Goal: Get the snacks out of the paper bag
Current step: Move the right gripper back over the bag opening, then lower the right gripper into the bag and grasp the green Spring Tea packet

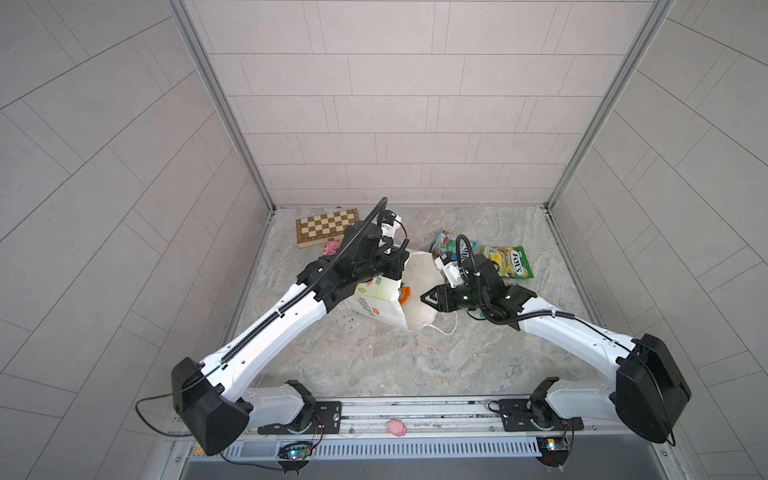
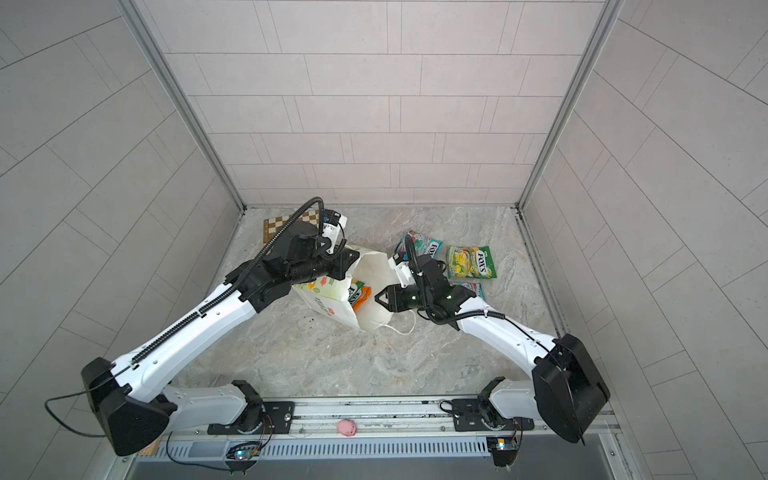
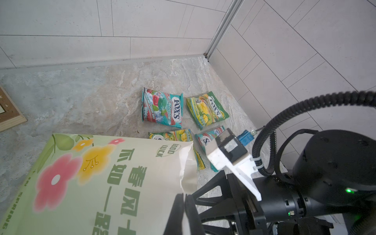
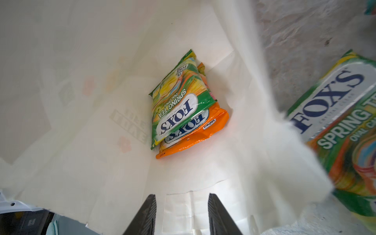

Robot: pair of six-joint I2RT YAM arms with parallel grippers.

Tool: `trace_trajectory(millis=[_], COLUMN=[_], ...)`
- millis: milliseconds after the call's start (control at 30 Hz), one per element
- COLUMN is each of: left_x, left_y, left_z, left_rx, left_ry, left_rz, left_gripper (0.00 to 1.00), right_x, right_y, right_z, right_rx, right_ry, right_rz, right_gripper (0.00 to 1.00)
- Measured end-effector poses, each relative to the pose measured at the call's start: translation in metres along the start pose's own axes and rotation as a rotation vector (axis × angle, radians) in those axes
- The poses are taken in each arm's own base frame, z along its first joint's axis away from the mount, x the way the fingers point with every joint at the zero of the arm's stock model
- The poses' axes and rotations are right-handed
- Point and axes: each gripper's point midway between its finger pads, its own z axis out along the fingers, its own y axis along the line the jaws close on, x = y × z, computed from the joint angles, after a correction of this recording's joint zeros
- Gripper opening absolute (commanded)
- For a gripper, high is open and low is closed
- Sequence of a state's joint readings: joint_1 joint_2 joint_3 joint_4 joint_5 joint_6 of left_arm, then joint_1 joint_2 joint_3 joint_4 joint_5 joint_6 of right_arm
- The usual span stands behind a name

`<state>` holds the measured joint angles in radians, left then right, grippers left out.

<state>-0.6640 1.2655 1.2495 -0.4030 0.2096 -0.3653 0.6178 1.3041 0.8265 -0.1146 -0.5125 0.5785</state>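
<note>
snacks: green spring tea packet [image 4: 177,101] atop orange packet [image 4: 195,140], deep inside paper bag [image 4: 81,132], ahead of right gripper [image 4: 182,196], jaws apart, empty. left gripper [image 3: 184,211] pinched on bag rim. four more packets [image 3: 162,107] outside, beside right gripper's wrist.

Pale grey tiled walls [image 1: 374,104] closed in 3 sides, w/ alu corner posts [image 1: 222,104]. Marbled grey-beige tabletop [image 1: 374,353], evenly lit, soft shadows. Metal rail [image 1: 415,409] ran along its front edge.
</note>
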Motion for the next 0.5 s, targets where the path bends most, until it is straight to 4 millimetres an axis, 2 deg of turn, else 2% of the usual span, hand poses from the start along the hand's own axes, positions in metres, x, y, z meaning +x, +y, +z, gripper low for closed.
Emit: trace_trajectory(millis=[233, 500], left_x=[0.001, 0.002], left_y=[0.000, -0.001], left_z=[0.000, 0.000], left_rx=[-0.001, 0.005], left_ry=[0.004, 0.008], left_rz=[-0.001, -0.002], left_gripper=[0.00, 0.00], right_x=[0.016, 0.020], right_y=[0.008, 0.008], right_z=[0.020, 0.046], right_rx=[0.023, 0.080], right_ry=[0.053, 0.088], right_rz=[-0.074, -0.131], right_gripper=[0.43, 0.43])
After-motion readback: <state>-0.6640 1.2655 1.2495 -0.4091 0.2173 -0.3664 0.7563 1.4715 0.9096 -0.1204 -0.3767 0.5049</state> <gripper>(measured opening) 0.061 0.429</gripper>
